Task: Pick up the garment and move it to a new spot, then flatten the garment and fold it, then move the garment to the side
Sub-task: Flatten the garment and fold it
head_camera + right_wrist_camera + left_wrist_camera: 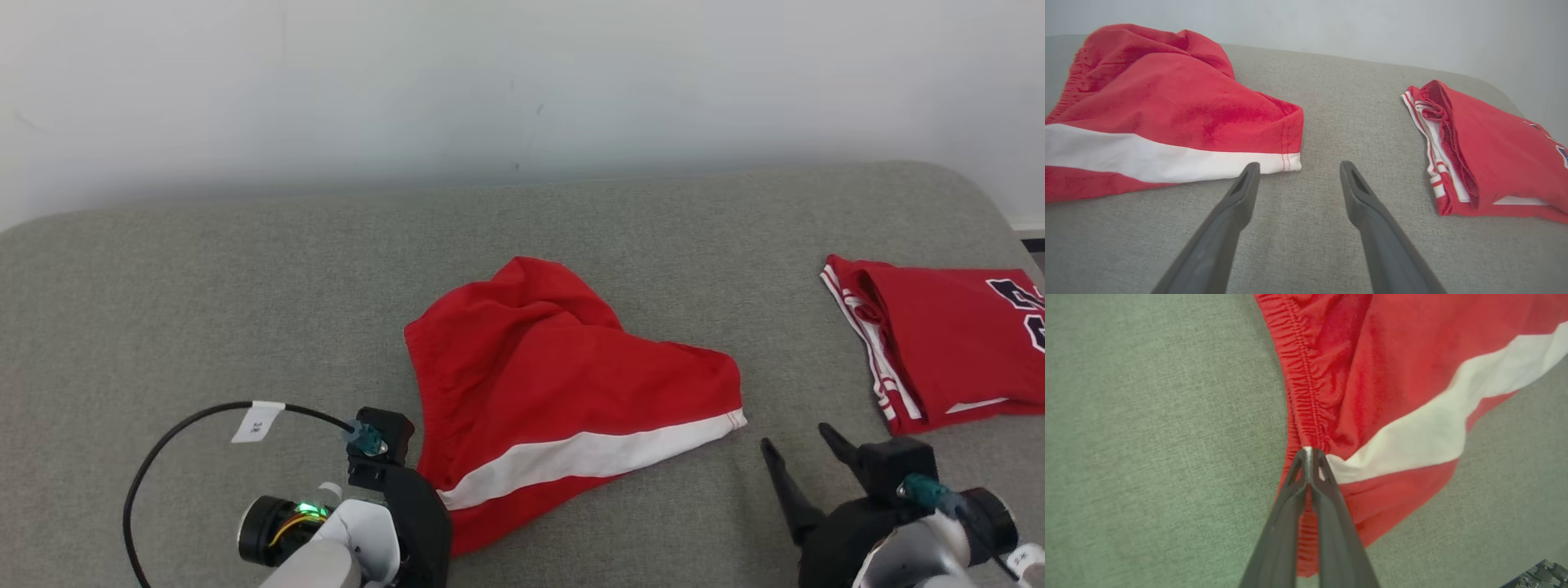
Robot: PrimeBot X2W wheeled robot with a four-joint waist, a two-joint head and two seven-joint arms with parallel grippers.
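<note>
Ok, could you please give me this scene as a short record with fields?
surface: grey fabric surface
garment: red shorts with a white stripe, rumpled, not yet flattened
left tool: shut on the shorts' elastic waistband
right tool: open, holding nothing, by the shorts' hem corner
other item: folded red jersey, on the robot's right, apart from the shorts

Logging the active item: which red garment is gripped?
The red shorts with the white stripe, waistband pinched in the left claw; the folded jersey lies apart at the right, untouched.
</note>
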